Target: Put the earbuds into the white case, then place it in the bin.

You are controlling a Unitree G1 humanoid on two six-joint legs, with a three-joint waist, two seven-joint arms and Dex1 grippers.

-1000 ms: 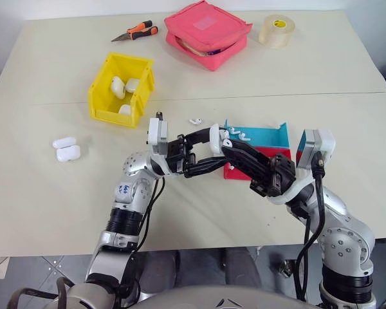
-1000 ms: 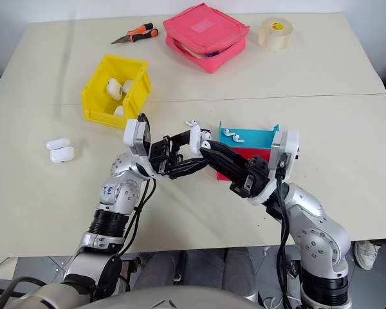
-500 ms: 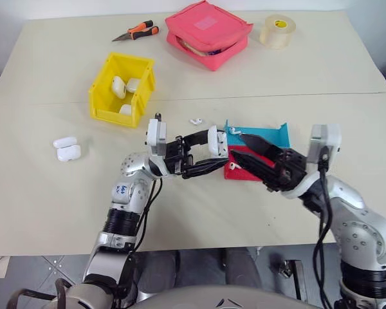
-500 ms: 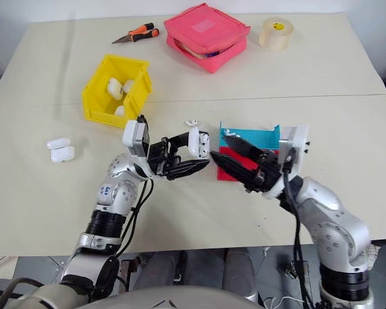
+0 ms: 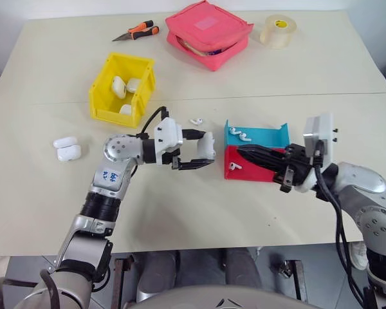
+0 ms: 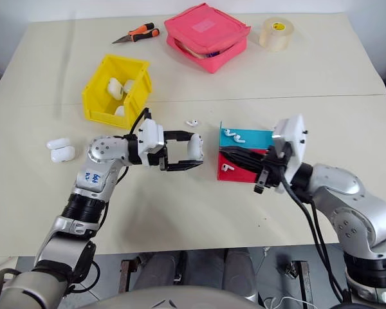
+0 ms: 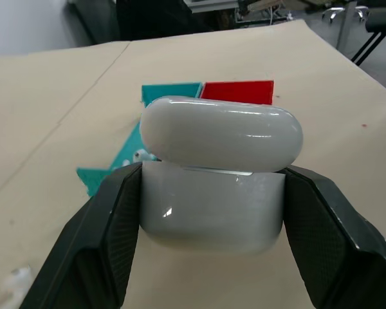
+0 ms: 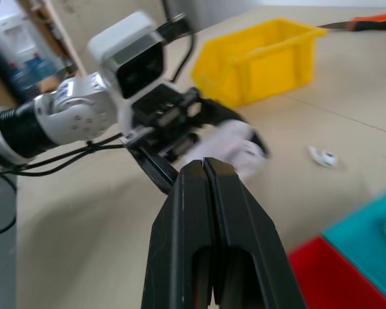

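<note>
Since one second ago: right claw (image 5: 244, 152) drawn back rightward off the white case (image 5: 208, 146), fingers now pressed together, nothing held; left claw (image 5: 204, 150) turned, pointing right across the tabletop (image 5: 180, 212).

Left claw: clamped on the white case, one finger (image 7: 109, 232) on each flank; case held above the tabletop, left of the trays, lid (image 7: 222, 133) tipped slightly up.

Right claw: level over the red tray (image 5: 260, 171), tips pointing left toward the case, apart from it.

Earbuds: one loose (image 5: 195, 120) on the tabletop, just far of the held case; two (image 5: 239, 134) in the blue tray (image 5: 264, 136); one (image 5: 235, 166) at the left end of the red tray.

Bin (image 5: 121, 88): yellow, far left, holding several white cases (image 5: 118, 85).

Spare case: one (image 5: 67, 148) on the tabletop at the left, near of the bin.

Far edge, left to right: orange-handled pliers (image 5: 136, 31), pink pouch (image 5: 207, 33), roll of tape (image 5: 276, 30).
</note>
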